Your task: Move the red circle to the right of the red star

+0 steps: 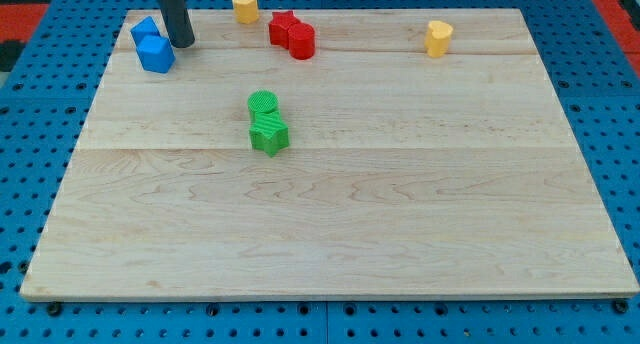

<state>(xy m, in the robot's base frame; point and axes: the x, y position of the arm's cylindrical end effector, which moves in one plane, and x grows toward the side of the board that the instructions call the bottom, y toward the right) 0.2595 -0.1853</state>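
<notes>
The red star [283, 28] lies near the view's top, left of centre. The red circle [302, 40] touches it on its lower right side. My tip [183, 44] stands at the view's top left, just right of two blue blocks [153, 48], well to the left of the red pair and apart from them.
A yellow block [244, 4] sits at the top edge, above and left of the red star. Another yellow block [437, 38] sits at the top right. A green circle [264, 106] and a green star [268, 134] touch each other near the board's middle. The wooden board [400, 204] lies on a blue pegboard.
</notes>
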